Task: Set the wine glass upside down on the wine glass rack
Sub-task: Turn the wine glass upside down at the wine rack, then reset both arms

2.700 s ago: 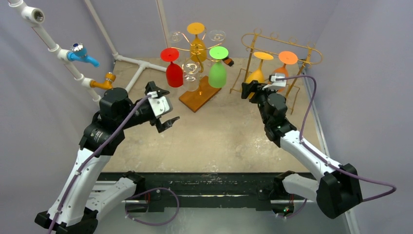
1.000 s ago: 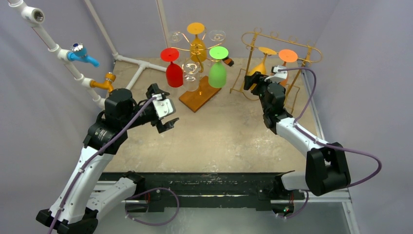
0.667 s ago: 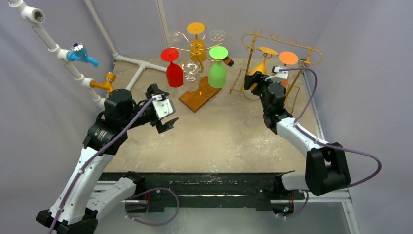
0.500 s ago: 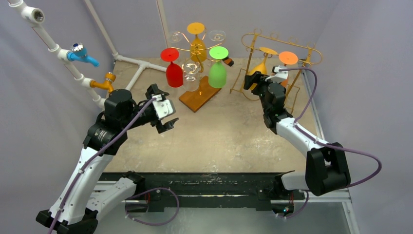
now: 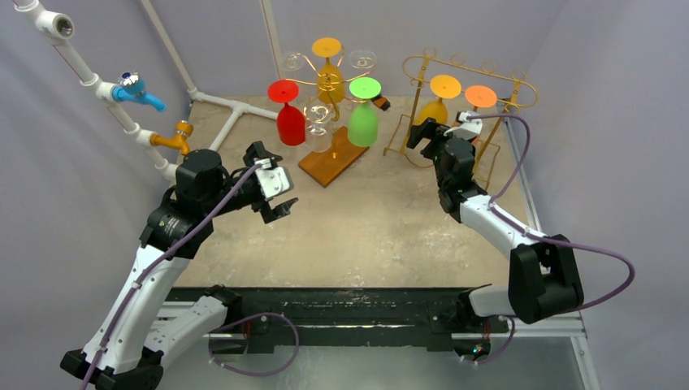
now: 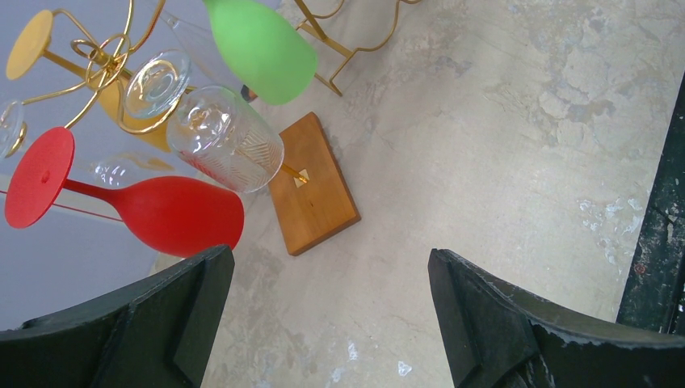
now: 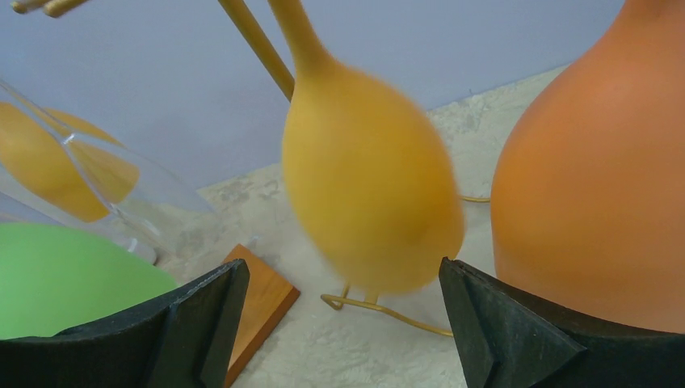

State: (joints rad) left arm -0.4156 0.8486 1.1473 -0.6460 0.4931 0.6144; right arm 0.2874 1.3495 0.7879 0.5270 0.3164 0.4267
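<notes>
The yellow wine glass [image 5: 439, 99] hangs upside down by its foot from the gold wire rack [image 5: 521, 88] at the back right, beside an orange glass [image 5: 481, 96]. In the right wrist view its bowl [image 7: 367, 178] is blurred, a little beyond my fingertips and touching neither finger. My right gripper [image 7: 343, 323] is open just in front of that bowl; from above it [image 5: 418, 136] sits at the rack's left end. The orange glass [image 7: 598, 178] fills the right of that view. My left gripper [image 5: 281, 208] hovers open and empty over the table's left middle, also open in its own view [image 6: 331, 323].
A second stand on a wooden base [image 5: 331, 159] holds a red glass [image 5: 290, 122], a green glass [image 5: 363, 122], a clear glass [image 6: 230, 137] and others. White pipes with a blue tap [image 5: 134, 89] run along the left wall. The rack's wire foot [image 7: 396, 315] lies under the yellow bowl.
My right gripper has opened and let go of the yellow glass. Its foot went from tilted to level on the rack rail, and the bowl now swings free. The left arm is unchanged.
</notes>
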